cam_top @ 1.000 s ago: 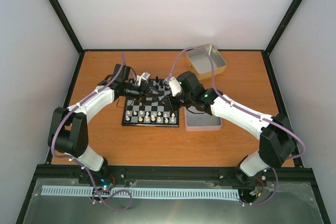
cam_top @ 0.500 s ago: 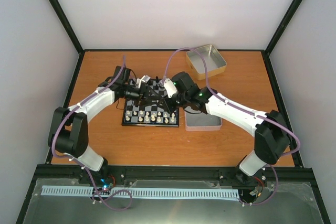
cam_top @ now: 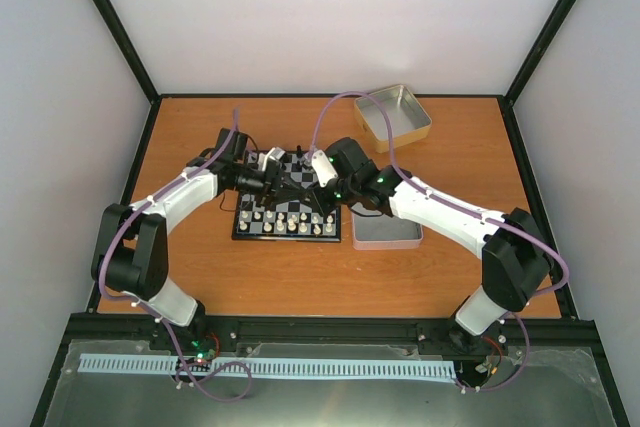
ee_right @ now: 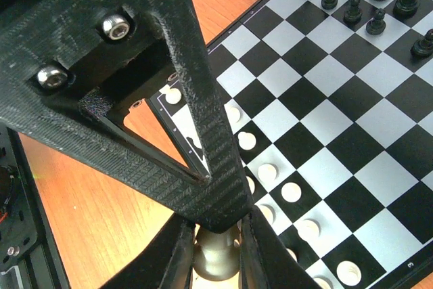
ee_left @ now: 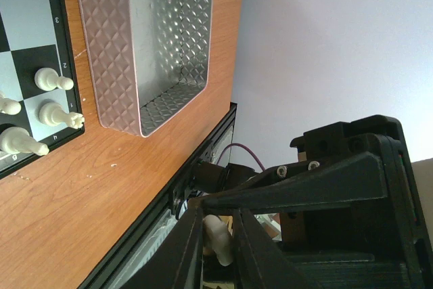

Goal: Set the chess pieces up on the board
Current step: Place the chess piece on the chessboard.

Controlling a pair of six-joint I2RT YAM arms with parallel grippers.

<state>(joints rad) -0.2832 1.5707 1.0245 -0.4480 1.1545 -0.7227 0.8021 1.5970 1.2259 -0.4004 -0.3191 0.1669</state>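
The board [cam_top: 290, 205] lies mid-table, with cream-white chess pieces [cam_top: 285, 222] in its near rows and black pieces [cam_top: 300, 162] at its far side. My left gripper [cam_top: 272, 171] hovers over the board's far left part. In the left wrist view it [ee_left: 218, 235] is shut on a cream-white piece [ee_left: 220, 243]. My right gripper [cam_top: 320, 189] is over the board's right part. In the right wrist view it [ee_right: 218, 248] is shut on a cream-white piece [ee_right: 216, 260] above the white rows [ee_right: 291, 192]. Black pieces [ee_right: 352, 8] stand at the far side.
A shallow pink-sided metal tin [cam_top: 386, 234] lies against the board's right edge, also seen from the left wrist [ee_left: 159, 38]. A gold tin [cam_top: 393, 117] sits at the back right. The two grippers are close together over the board.
My right gripper has moved left, further over the board. My left gripper has shifted slightly along the board's far side.
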